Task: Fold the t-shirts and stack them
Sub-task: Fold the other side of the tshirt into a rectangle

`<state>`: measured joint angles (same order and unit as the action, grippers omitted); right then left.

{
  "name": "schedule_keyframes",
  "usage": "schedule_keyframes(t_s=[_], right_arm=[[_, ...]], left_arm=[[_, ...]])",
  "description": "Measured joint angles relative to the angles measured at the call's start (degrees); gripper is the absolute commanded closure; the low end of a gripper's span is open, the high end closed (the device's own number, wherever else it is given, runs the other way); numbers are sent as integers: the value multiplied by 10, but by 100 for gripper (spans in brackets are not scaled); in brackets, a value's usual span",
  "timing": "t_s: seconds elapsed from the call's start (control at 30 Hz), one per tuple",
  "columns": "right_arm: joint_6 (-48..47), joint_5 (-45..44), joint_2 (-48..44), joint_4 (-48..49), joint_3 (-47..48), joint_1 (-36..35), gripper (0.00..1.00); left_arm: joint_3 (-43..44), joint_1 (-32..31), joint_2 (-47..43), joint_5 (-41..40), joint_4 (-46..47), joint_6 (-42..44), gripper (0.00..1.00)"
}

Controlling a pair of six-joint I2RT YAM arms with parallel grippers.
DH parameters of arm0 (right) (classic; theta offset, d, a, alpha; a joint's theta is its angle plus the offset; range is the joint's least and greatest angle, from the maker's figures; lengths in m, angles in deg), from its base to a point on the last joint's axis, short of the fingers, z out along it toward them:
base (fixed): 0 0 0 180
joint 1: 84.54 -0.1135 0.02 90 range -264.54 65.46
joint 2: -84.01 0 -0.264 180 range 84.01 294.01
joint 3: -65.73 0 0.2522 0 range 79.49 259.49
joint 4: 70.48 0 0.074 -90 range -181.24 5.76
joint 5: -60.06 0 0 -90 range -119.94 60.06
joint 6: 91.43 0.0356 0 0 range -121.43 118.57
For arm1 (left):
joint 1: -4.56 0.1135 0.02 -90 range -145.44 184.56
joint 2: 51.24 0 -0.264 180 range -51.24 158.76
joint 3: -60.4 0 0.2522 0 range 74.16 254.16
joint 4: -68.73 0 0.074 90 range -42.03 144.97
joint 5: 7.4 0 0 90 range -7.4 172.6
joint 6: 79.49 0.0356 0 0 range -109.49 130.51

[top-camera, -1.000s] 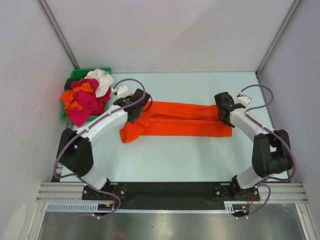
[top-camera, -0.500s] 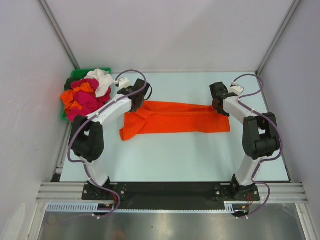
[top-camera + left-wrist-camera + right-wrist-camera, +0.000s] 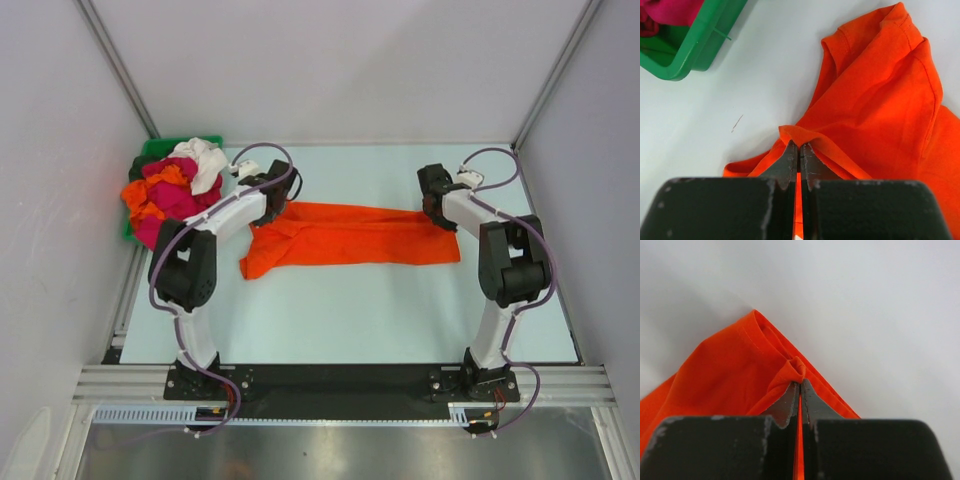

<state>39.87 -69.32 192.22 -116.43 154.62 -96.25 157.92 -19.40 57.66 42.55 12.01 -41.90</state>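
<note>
1. Orange t-shirt [image 3: 350, 235]: long folded band across the table [image 3: 350, 310], far of middle, one sleeve flopped near-left.
2. Left gripper [image 3: 800, 148]: fingers pinched on a fold at its left end.
3. Right gripper [image 3: 800, 384]: fingers clamped on its right corner.
4. Green bin [image 3: 700, 42], far left: heaped shirts [image 3: 175, 190], magenta, orange, white.

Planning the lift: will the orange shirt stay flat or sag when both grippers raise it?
It will probably sag in the middle: the orange shirt puckers softly where the left gripper and right gripper pinch it. It looks thin, so it is likely light.
</note>
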Motion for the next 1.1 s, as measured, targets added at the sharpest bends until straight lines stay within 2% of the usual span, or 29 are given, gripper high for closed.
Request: schedule_keyframes(t_s=[0.37,0.47,0.53,0.67,0.7,0.77,0.8,0.9,1.1], right_arm=[[-4,0,45,-1,38,2,100],[-4,0,63,-3,49,2,100],[-4,0,72,-6,57,2,93],[-5,-1,75,-5,63,2,67],[-6,-3,75,-4,63,2,57],[-8,-4,71,-4,63,2,46],[-9,-5,67,-3,63,2,40],[-15,-9,40,-3,63,-3,33],[-19,-17,-48,1,52,-35,36]], left_arm=[[41,3,51,1,0,6,98],[58,6,68,3,-3,11,77],[70,8,78,4,-5,15,72],[77,10,82,3,-9,24,42],[78,11,82,3,-8,25,37],[78,11,81,2,-9,29,26],[78,11,81,2,-9,30,24],[78,11,71,1,-10,31,21],[72,5,14,-4,-7,31,11]])
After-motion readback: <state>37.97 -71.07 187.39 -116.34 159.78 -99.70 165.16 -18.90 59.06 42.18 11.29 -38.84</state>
